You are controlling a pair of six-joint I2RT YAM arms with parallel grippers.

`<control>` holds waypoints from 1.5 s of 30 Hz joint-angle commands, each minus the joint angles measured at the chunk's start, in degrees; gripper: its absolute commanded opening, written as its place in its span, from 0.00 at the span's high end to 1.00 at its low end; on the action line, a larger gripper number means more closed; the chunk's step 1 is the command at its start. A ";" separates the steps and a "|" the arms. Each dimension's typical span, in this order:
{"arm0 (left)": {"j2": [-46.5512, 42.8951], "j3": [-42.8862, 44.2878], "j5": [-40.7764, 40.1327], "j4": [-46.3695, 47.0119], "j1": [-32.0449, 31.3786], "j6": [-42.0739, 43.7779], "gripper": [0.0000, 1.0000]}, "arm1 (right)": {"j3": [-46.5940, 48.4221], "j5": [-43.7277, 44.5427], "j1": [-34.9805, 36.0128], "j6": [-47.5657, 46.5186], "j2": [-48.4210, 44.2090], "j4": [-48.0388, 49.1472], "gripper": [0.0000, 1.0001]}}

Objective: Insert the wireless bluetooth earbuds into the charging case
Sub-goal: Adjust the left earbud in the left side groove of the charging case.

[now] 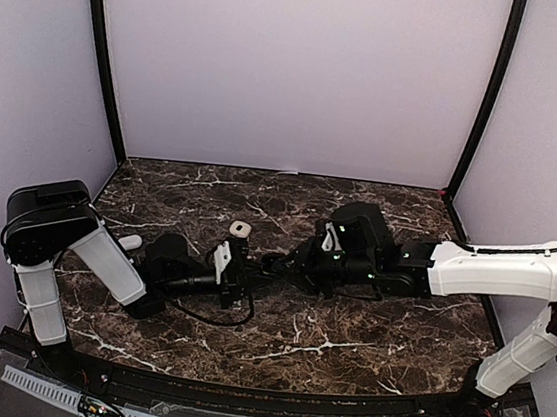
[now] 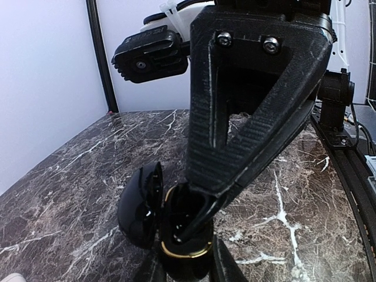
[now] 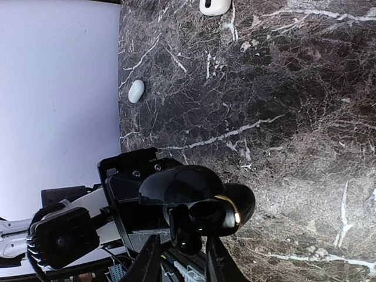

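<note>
- The glossy black charging case (image 3: 194,194), gold-rimmed with its lid hinged open, is held clear of the dark marbled worktop (image 1: 343,347). The left gripper (image 2: 185,264) has its jaws clamped tight on the case's lower body.
- The right gripper (image 3: 181,241) is at the case's mouth, one finger reaching over the gold rim. Its jaws stand narrow. Only dark shapes show between them, so I cannot tell whether they pinch anything.
- Two small white plastic things (image 3: 136,90) lie loose on the worktop, well apart from the case. One is close to the wall edge, the other (image 3: 214,6) nearer the middle. Neither is in the case.
- Each white thing looks very light, hard and smooth, one a plain oval, the other a rounded square with a flat face. Either would probably skid along the worktop or squirt out of a hard pinch. A gentle close across its narrower sides, centred on the body, seems the safest hold.
- The case looks rigid but slick, so it may twist in the grip when an earbud is pressed home. The thin lid and hinge look like its weakest parts, so the body is the better place to hold it.
</note>
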 commanded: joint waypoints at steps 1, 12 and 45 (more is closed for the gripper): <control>-0.12 0.77 0.69 1.00 -0.64 1.72 0.87 | 1.34 0.24 -0.27 0.24 0.65 1.44 0.75; -0.74 1.35 -1.29 -3.68 -1.34 6.34 0.87 | 0.68 0.16 -0.63 0.15 0.88 1.26 0.81; -3.39 2.08 -4.32 -10.01 -2.23 11.64 0.88 | 3.75 -1.37 -0.73 -5.72 5.00 -3.26 0.90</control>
